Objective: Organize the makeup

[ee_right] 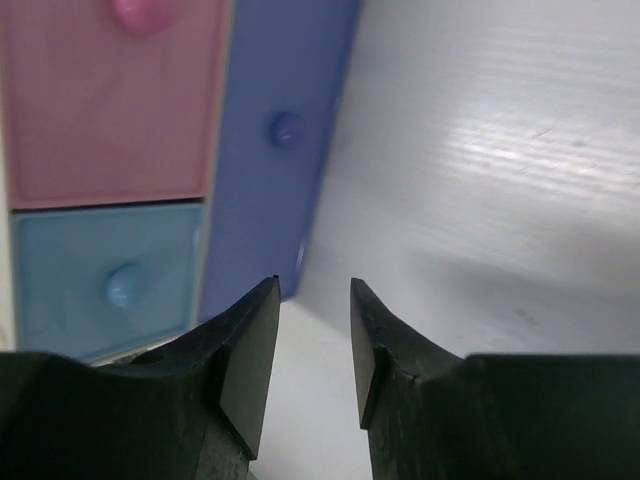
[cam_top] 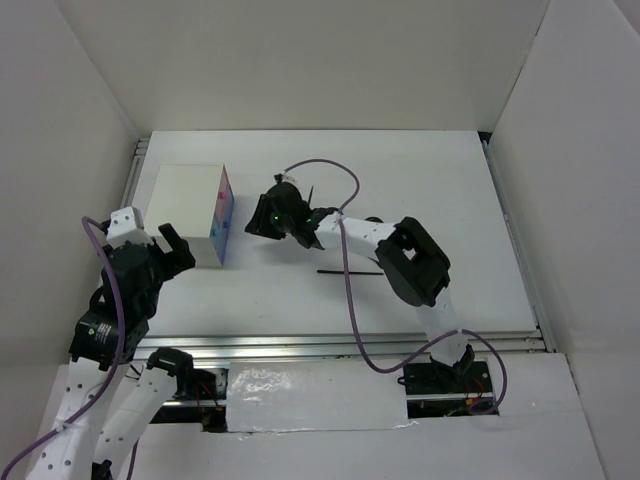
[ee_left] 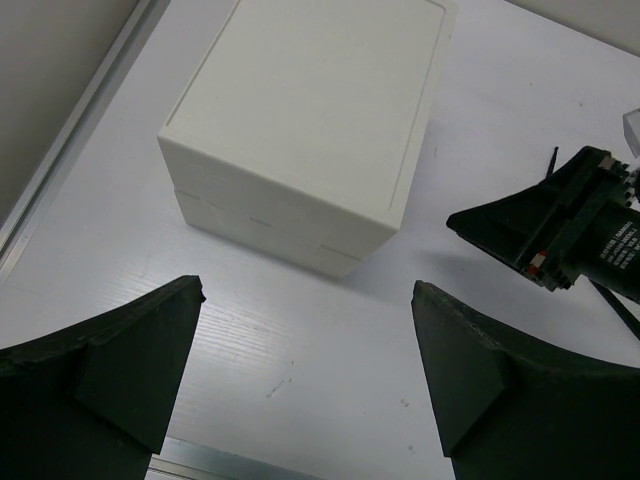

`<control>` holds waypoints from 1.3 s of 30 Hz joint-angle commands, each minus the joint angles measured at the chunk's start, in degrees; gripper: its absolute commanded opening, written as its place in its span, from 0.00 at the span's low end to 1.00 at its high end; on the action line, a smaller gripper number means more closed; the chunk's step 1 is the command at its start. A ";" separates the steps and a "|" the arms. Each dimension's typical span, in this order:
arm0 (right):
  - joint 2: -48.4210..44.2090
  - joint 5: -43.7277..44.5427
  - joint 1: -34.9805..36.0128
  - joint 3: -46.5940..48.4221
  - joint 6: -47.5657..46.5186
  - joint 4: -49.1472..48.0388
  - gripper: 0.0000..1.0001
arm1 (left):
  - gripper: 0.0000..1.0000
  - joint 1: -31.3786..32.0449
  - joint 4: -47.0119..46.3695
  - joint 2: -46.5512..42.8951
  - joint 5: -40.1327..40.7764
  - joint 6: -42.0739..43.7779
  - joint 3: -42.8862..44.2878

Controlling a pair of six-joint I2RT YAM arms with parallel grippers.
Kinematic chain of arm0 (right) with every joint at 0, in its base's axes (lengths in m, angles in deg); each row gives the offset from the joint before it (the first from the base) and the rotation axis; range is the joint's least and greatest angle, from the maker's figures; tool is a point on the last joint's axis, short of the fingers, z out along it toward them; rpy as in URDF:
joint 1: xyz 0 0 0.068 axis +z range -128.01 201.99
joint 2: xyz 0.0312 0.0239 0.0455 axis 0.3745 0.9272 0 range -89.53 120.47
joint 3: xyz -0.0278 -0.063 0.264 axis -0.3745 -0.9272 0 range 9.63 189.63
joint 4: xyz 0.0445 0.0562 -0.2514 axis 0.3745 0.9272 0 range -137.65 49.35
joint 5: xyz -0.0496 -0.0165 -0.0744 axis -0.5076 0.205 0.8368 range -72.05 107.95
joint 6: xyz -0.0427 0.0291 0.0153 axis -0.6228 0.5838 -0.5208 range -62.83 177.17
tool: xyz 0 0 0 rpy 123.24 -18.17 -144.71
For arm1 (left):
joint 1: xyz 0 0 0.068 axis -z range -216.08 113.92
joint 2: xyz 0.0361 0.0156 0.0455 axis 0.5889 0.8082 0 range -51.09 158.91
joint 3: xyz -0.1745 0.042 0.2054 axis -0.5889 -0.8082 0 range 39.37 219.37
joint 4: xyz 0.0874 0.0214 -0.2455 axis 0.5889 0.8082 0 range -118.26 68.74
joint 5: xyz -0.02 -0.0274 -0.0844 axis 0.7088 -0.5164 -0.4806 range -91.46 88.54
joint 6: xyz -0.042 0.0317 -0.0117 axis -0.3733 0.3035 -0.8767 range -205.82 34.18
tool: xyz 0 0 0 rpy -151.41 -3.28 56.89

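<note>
A thin black makeup pencil (cam_top: 350,270) lies flat on the white table, to the right of my right gripper and under its arm. My right gripper (cam_top: 254,226) points at the coloured drawer face of the white box (cam_top: 190,205), just short of it. In the right wrist view its jaws (ee_right: 313,285) are open a little, with only bare table between them. The pink drawer (ee_right: 110,110), the violet drawer (ee_right: 270,150) and the light blue drawer (ee_right: 100,270) are all closed. My left gripper (ee_left: 305,290) is wide open and holds nothing, near the box's front left corner.
A thin dark sliver (cam_top: 312,192) sticks up behind the right gripper; I cannot tell what it is. White walls enclose the table on three sides. A metal rail (cam_top: 340,345) runs along the near edge. A purple cable (cam_top: 345,270) loops over the right arm.
</note>
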 commanded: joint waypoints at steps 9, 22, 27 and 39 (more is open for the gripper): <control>10.07 -31.09 -10.16 5.29 8.99 -35.81 0.62 | 1.00 -0.07 -2.63 0.06 -0.55 0.50 -0.17; 25.02 -35.93 -10.78 21.48 18.66 -42.85 0.66 | 0.99 -0.07 -3.15 0.41 -1.78 1.29 -0.35; 26.43 -35.49 -10.69 23.41 19.80 -43.29 0.63 | 0.99 -0.07 -3.33 0.59 -2.05 1.38 -0.26; 29.60 -36.46 -10.07 28.60 21.65 -42.85 0.46 | 0.99 -0.07 -3.42 0.67 -2.48 1.56 -0.34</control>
